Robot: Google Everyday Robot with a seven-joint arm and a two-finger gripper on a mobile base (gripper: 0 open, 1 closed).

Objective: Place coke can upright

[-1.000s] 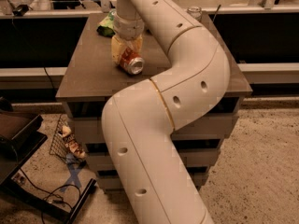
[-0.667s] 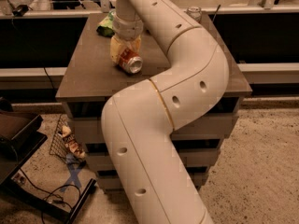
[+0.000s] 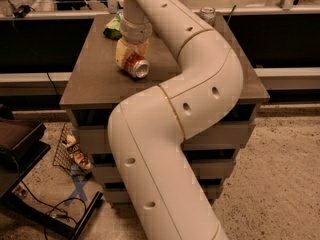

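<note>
The coke can (image 3: 136, 66), red-orange with a silver end facing the camera, is tilted over at the middle of the brown table top (image 3: 95, 79). My gripper (image 3: 131, 54) comes down from the white arm right over the can, and its pale fingers (image 3: 122, 50) stand on either side of it and grip it. The can's far end is hidden behind the fingers.
A green bag (image 3: 114, 28) lies at the table's back left behind the gripper. A pale can (image 3: 207, 15) stands at the back right. My thick white arm (image 3: 170, 134) covers the table's middle and front. A wire basket (image 3: 70, 151) and cables lie on the floor at left.
</note>
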